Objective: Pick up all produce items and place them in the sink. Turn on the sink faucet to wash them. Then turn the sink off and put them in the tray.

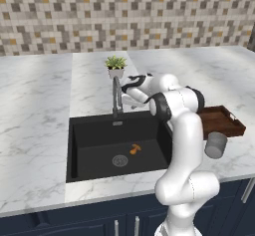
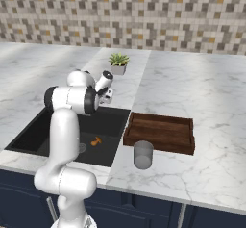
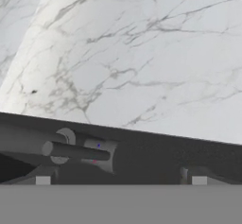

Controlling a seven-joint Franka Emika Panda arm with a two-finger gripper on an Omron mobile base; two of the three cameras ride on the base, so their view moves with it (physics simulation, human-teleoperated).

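A: Starting at the left of the left base view, the black sink (image 1: 89,130) is set into the marble counter (image 1: 35,105), with the round drain (image 1: 120,160) in its floor and the small orange mushroom (image 1: 134,149) lying just right of it.

B: And the faucet (image 1: 117,98)?

A: It stands at the sink's back edge, below the potted plant (image 1: 116,65); its spout is hard to trace against the arm. The gripper (image 1: 127,86) sits right beside it.

B: Open or closed?

A: Open. In the hand view the fingertips (image 3: 43,180) are wide apart near the bottom edge, with the faucet's handle bar (image 3: 75,151) just above them.

B: Further right?

A: The wooden tray (image 1: 224,123) is partly hidden behind the arm, the grey cup (image 1: 215,145) in front of it.
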